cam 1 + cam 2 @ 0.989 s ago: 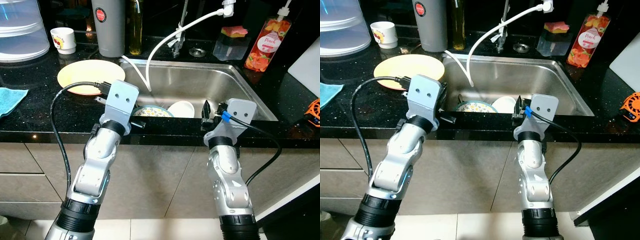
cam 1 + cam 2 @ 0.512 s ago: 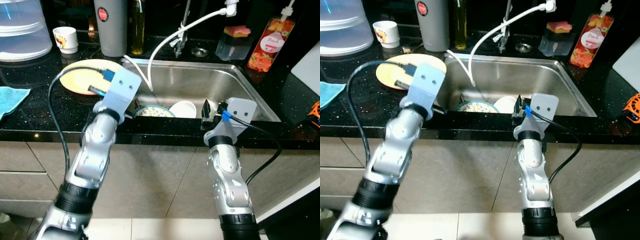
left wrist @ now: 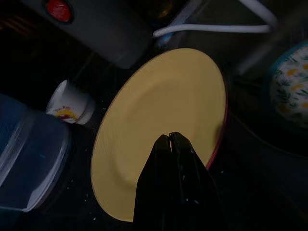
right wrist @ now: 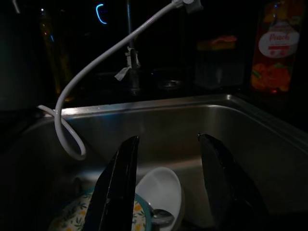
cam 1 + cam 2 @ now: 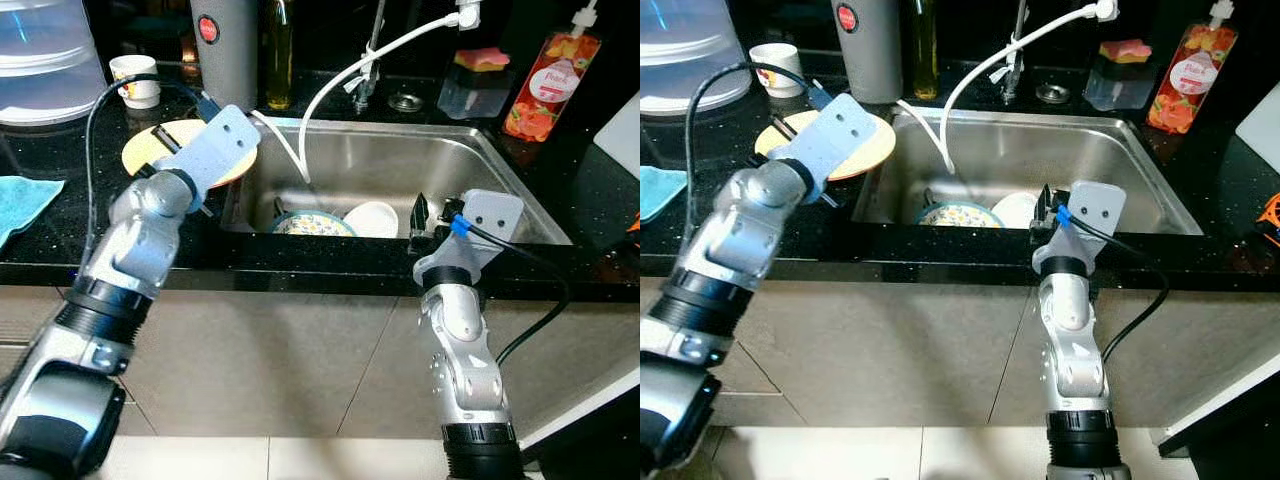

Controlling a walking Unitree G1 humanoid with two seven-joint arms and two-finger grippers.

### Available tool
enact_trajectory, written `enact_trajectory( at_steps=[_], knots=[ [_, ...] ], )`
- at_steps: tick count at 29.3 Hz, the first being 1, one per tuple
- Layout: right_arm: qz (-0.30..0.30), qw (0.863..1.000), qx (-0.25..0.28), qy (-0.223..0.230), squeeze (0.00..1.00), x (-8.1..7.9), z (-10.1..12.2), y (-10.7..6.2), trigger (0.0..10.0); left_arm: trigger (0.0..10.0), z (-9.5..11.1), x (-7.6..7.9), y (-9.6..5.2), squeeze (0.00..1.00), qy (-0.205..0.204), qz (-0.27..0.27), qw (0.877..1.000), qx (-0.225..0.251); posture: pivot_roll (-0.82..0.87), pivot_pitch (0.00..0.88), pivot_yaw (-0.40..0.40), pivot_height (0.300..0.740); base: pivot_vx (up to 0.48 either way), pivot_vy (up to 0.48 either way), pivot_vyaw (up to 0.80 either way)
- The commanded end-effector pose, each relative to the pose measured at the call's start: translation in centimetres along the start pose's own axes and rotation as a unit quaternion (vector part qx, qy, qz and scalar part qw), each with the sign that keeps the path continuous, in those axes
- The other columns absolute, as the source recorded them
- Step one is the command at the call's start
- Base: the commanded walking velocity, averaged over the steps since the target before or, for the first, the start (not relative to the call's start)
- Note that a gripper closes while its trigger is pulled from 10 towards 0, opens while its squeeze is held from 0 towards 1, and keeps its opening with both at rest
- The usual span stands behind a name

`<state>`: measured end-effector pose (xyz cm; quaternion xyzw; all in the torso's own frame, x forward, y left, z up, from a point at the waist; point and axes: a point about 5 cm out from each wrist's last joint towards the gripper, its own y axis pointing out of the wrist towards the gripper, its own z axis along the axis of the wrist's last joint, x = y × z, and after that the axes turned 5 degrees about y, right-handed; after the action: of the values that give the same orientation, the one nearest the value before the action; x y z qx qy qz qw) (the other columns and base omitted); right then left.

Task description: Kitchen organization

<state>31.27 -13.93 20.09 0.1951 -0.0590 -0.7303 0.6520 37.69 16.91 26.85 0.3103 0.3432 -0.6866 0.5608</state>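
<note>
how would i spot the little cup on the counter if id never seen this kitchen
Start at the steel sink and go to the black counter on its left, past the yellow plate. Behind the plate, between the clear plastic container and the tall grey canister, stands the cup: small, white, with a red and yellow print.

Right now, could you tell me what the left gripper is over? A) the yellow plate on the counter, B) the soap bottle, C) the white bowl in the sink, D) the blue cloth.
A: the left gripper, fingers closed together, is over the yellow plate on the black counter beside the sink.
</note>
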Motion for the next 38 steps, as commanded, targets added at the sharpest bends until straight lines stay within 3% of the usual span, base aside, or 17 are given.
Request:
enact_trajectory(
  at_steps=[1, 3, 16, 17, 18, 19, 24, 25, 33, 38],
  knots=[
    [-0.006, 1.000, 0.003, 0.003, 0.00, 0.3, 0.2, 0.1, 10.0, 10.0, -0.2, -1.0, 0.1, 0.00, 0.034, -0.007, 0.999, -0.010, 0.26, 0.000, -0.022, 0.740, 0.000, 0.000, 0.00],
    [-0.004, 1.000, 0.004, 0.005, 0.00, 0.1, 0.3, 0.1, 10.0, 10.0, -0.7, -1.8, 0.2, 0.00, 0.079, -0.020, 0.996, -0.021, 0.26, 0.000, -0.024, 0.740, 0.000, 0.000, 0.00],
    [-0.005, 1.000, 0.004, 0.011, 0.00, -0.1, 0.5, 0.0, 10.0, 10.0, -1.1, -2.2, 1.3, 0.00, 0.173, -0.092, 0.980, -0.028, 0.25, 0.020, -0.018, 0.740, 0.000, 0.000, 0.00],
    [-0.006, 1.000, 0.004, 0.011, 0.00, -0.1, 0.5, 0.0, 10.0, 10.0, -1.1, -2.3, 1.4, 0.29, 0.175, -0.093, 0.980, -0.027, 0.25, 0.021, -0.018, 0.740, 0.000, 0.000, 0.00],
    [-0.007, 1.000, 0.004, 0.011, 0.00, -0.1, 0.5, 0.0, 10.0, 10.0, -1.1, -2.3, 1.5, 0.93, 0.175, -0.095, 0.980, -0.026, 0.25, 0.022, -0.018, 0.740, 0.000, 0.000, 0.00],
    [-0.008, 1.000, 0.003, 0.011, 0.00, 0.0, 0.5, -0.1, 10.0, 10.0, -1.1, -2.3, 1.5, 1.00, 0.176, -0.096, 0.979, -0.026, 0.26, 0.025, -0.018, 0.740, 0.000, 0.000, 0.00],
    [-0.009, 1.000, 0.002, 0.011, 0.00, 0.0, 0.5, -0.1, 10.0, 10.0, -1.3, -2.2, 1.7, 1.00, 0.174, -0.113, 0.978, -0.032, 0.26, 0.029, -0.017, 0.740, 0.000, 0.000, 0.00],
    [-0.009, 1.000, 0.002, 0.011, 0.00, 0.0, 0.5, -0.1, 10.0, 10.0, -1.4, -2.0, 1.7, 0.00, 0.165, -0.128, 0.977, -0.032, 0.26, 0.029, -0.017, 0.740, 0.000, 0.000, 0.00],
    [-0.008, 1.000, 0.001, 0.013, 0.00, -0.1, 0.4, 0.0, 10.0, 10.0, -1.6, -1.8, 1.9, 0.00, 0.170, -0.181, 0.968, -0.036, 0.26, 0.033, -0.019, 0.740, 0.000, 0.000, 0.00],
    [-0.009, 1.000, 0.001, 0.012, 0.00, 0.0, 0.5, 0.0, 10.0, 10.0, -1.6, -2.3, 2.0, 0.00, 0.186, -0.180, 0.965, -0.037, 0.26, 0.036, -0.019, 0.740, 0.000, 0.000, 0.00]
  ],
)
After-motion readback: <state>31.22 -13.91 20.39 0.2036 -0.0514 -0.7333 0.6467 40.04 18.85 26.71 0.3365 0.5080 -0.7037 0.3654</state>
